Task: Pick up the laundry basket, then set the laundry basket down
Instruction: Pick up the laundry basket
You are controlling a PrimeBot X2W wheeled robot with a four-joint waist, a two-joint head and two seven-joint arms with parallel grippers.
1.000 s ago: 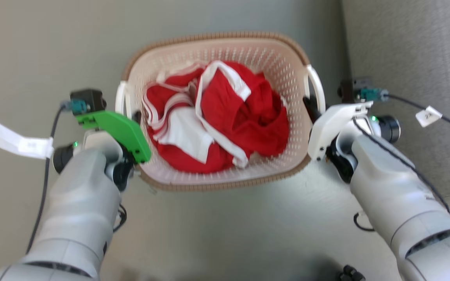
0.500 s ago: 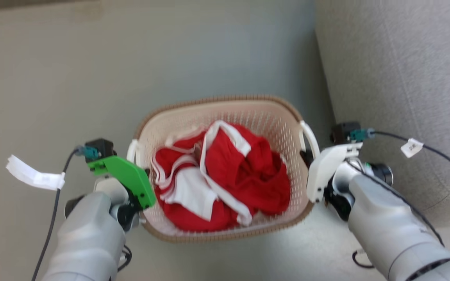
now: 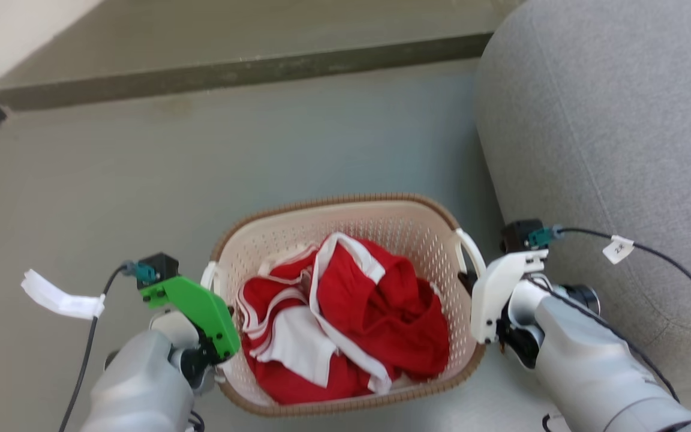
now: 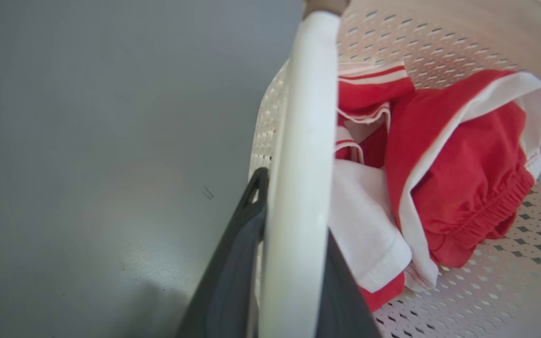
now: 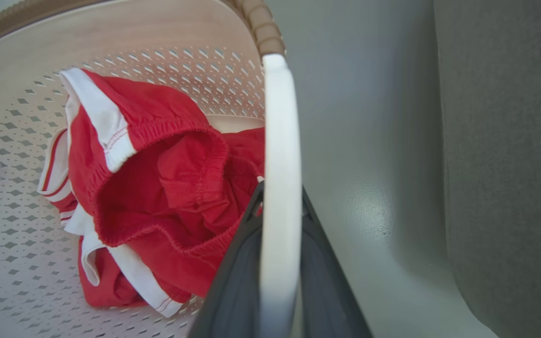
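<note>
two handles (image 4: pixel 305 117) of the laundry basket (image 3: pixel 345 201) sit pinched in my left claw (image 4: pixel 294 202) and right claw (image 5: pixel 280 197); seemingly lifted, next lower evenly.

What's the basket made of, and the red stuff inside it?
The laundry basket looks like smooth cream plastic: its walls have neat rows of punched holes. Its brown rim looks woven, but is probably moulded plastic too. The red clothes look like soft cloth: they crumple, with stitched, gathered hems.
</note>
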